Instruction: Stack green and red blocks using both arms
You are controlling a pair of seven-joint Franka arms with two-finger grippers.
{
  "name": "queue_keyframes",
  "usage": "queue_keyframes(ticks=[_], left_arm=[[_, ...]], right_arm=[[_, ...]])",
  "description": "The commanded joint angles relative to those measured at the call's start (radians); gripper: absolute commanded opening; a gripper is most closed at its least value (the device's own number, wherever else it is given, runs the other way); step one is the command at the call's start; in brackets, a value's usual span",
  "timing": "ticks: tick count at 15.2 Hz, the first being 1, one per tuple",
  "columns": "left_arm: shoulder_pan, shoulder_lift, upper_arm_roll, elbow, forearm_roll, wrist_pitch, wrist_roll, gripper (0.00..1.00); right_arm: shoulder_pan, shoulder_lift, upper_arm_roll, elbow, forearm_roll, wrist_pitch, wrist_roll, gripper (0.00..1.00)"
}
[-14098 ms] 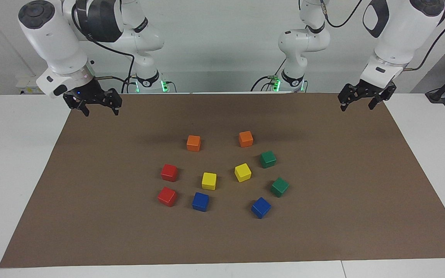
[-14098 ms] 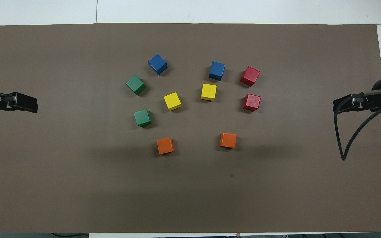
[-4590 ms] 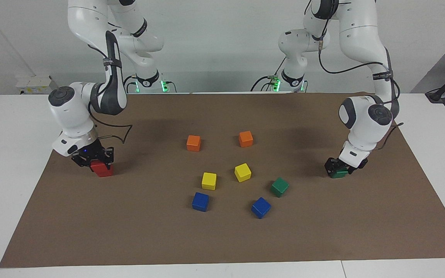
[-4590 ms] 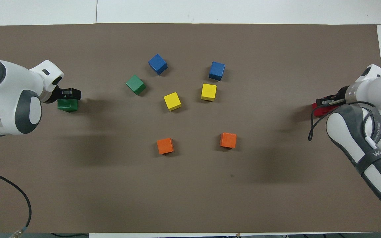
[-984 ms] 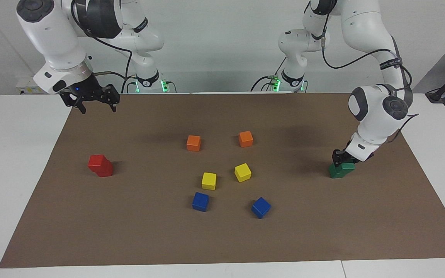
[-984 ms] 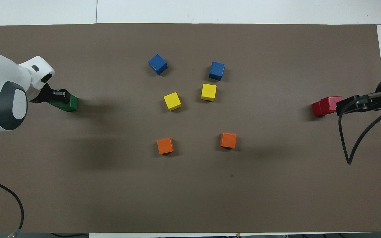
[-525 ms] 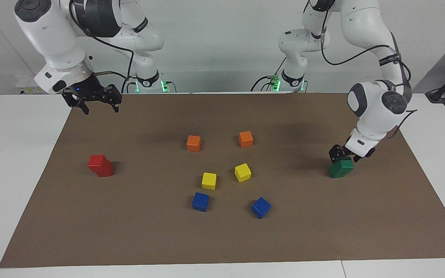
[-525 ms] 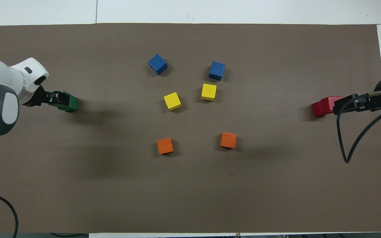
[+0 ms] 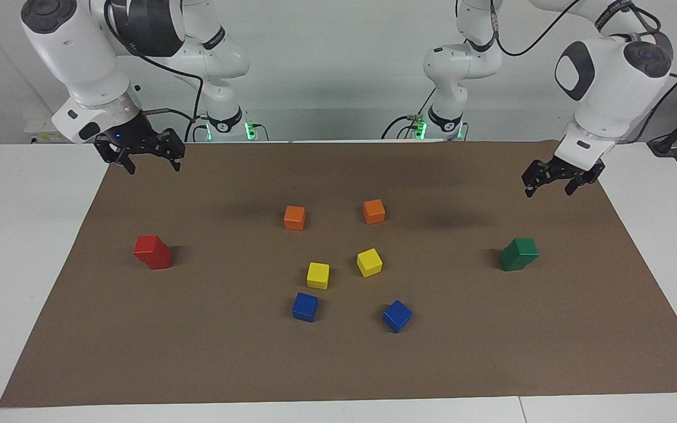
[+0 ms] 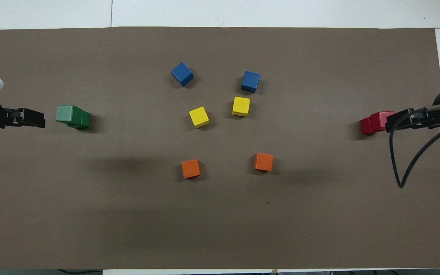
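Note:
Two red cubes (image 9: 153, 252) stand stacked, the upper one a little askew, toward the right arm's end of the mat; they also show in the overhead view (image 10: 373, 122). Two green cubes (image 9: 518, 254) stand stacked, also a little askew, toward the left arm's end, and show in the overhead view (image 10: 72, 116). My right gripper (image 9: 154, 168) is open and empty, high over the mat's end beside the red stack, seen from above (image 10: 397, 122). My left gripper (image 9: 548, 191) is open and empty, raised above the mat, apart from the green stack, seen from above (image 10: 36, 119).
In the middle of the brown mat (image 9: 491, 352) lie two orange cubes (image 9: 294, 217) (image 9: 374, 211) nearest the robots, then two yellow cubes (image 9: 318, 275) (image 9: 369, 262), then two blue cubes (image 9: 305, 306) (image 9: 396, 315) farthest from them. White table surrounds the mat.
My left gripper has let go of the upper green cube and risen up and away from the green stack. The right arm has stayed where it was. Both stacks stand unmoved.

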Motion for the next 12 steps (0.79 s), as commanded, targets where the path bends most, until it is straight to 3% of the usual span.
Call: queue_keyframes(ticks=[1,7,10,12], left_arm=[[-0.008,-0.01,0.002,0.022,-0.011,-0.065,0.005,1.0],[-0.016,-0.004,0.019,0.033,-0.016,-0.005,-0.005,1.0],[-0.034,0.09,0.023,0.194,-0.024,-0.105,-0.008,1.0],[-0.043,0.078,0.023,0.176,-0.024,-0.106,-0.009,1.0]], right_arm=[[-0.006,-0.018,0.002,-0.02,0.017,0.025,0.019,1.0],[-0.008,-0.017,0.003,-0.016,0.017,0.023,0.017,1.0],[-0.002,-0.017,0.003,-0.016,0.017,0.023,0.019,1.0],[-0.005,-0.018,0.003,-0.015,0.017,0.023,0.019,1.0]])
